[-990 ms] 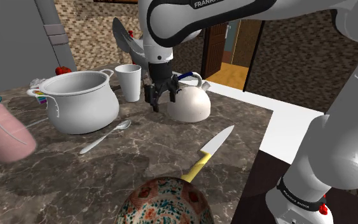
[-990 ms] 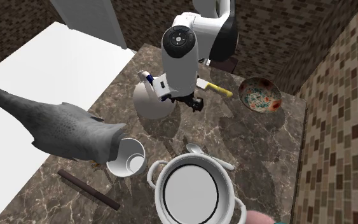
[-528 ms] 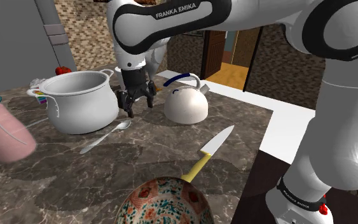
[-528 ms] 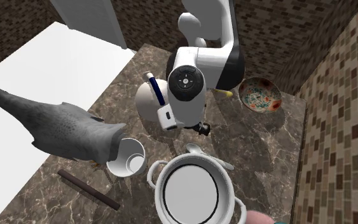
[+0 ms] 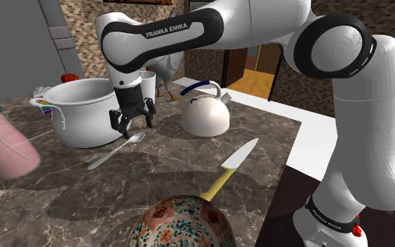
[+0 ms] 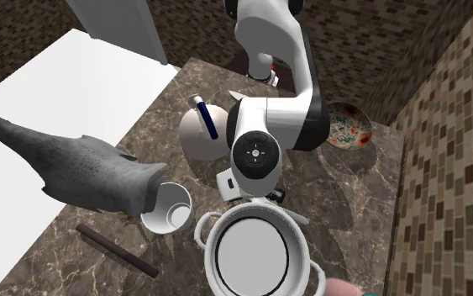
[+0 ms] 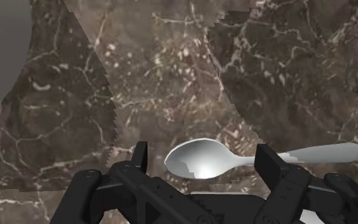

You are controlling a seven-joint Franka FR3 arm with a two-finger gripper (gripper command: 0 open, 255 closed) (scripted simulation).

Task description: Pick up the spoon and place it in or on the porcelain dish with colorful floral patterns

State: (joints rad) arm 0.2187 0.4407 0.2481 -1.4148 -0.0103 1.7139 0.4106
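The gripper [image 5: 135, 125] is hovering, fingers apart, over the bowl of the spoon [image 5: 116, 150] lying on the tabletop [image 5: 182, 160] beside the pot [image 5: 90, 112], so the approach seems underway, with lowering and closing probably needed next.

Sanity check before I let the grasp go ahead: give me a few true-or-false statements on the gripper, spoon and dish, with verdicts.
1. The gripper is open over the bowl of the spoon. True.
2. The knife has a yellow handle pointing toward the floral dish. True.
3. The spoon lies in that dish. False: it lies on the counter beside the white pot.
4. The knife lies inside the pot. False: it lies on the counter.
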